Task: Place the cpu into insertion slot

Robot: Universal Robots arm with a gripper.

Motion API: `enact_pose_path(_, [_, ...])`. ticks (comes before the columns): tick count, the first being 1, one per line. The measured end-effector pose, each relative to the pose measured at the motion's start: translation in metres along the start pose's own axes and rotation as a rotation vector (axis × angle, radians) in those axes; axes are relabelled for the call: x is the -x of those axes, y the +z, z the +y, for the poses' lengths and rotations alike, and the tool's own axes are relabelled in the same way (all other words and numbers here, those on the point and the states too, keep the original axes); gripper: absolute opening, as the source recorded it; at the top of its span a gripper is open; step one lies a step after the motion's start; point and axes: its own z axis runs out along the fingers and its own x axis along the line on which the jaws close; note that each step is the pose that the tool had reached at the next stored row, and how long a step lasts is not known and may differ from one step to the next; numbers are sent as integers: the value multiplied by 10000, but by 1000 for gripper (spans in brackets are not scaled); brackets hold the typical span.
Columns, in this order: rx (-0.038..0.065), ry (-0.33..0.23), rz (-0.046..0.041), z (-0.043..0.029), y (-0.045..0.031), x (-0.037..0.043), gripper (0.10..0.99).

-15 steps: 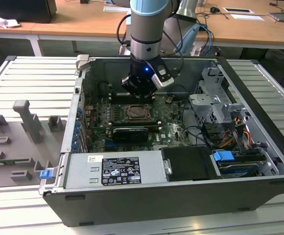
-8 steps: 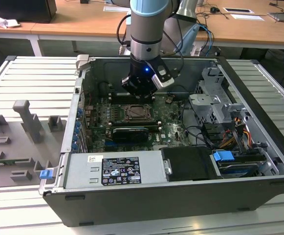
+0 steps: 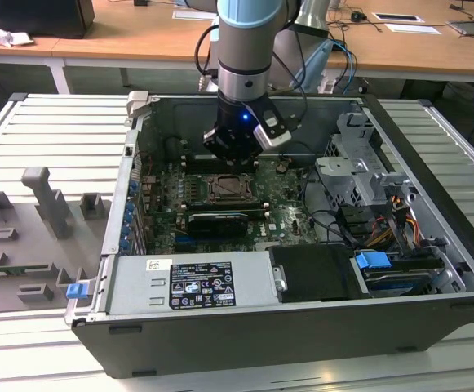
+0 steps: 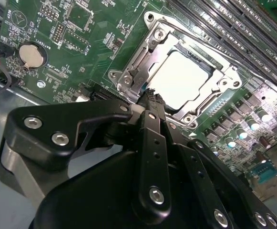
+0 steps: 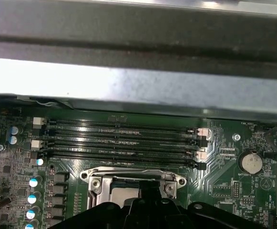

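The cpu [image 4: 181, 81] is a pale square chip lying flat inside the insertion slot [image 4: 143, 57], a dark socket with a shiny metal frame on the green motherboard. In the second wrist view my gripper [image 4: 150, 97] hangs just above the frame's near edge, shut, its black fingertips [image 4: 152, 112] meeting with nothing between them and not touching the chip. The first wrist view has the insertion slot [image 5: 93, 183] and a strip of the cpu [image 5: 121, 194] partly behind the gripper [image 5: 150, 191]. In the exterior view the gripper [image 3: 232, 162] hovers over the insertion slot [image 3: 232, 189], inside the open computer case.
Long black memory slots [image 5: 124, 140] run beside the socket toward the case's back wall [image 5: 138, 90]. A black graphics card [image 3: 214, 222] lies in front of the socket. A drive cage [image 3: 359, 175] and cables [image 3: 367, 224] fill the exterior view's right. A round battery [image 4: 32, 56] sits on the board.
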Motion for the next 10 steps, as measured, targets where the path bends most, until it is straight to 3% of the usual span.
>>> enact_pose_path(10, [0, 0, 0, -28, -28, 12, 106])
